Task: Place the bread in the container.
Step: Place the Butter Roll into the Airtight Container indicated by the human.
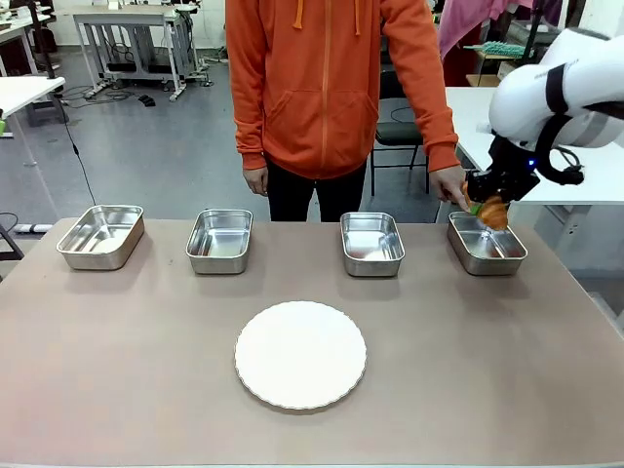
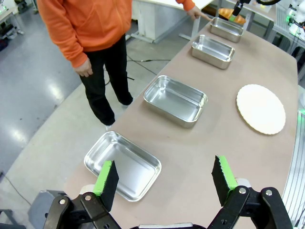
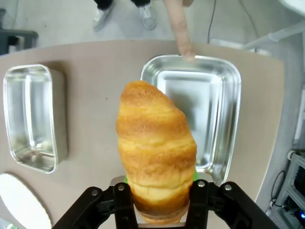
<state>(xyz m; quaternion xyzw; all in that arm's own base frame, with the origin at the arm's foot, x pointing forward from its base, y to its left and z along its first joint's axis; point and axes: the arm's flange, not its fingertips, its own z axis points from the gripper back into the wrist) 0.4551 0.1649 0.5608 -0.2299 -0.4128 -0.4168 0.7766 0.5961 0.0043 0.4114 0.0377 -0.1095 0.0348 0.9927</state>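
Brown table point(image 1: 146, 370) in a grey-floored room; right end effector point(image 1: 490, 207) grips the bread point(image 3: 156, 148)

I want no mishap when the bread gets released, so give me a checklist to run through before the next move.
1. Right gripper shut on bread: ok.
2. Bread above the pan the person points at: ok.
3. Pan empty: ok.
4. Person's finger off the pan rim: not ok, it touches the rim.
5. Left gripper open, far from the drop: ok.
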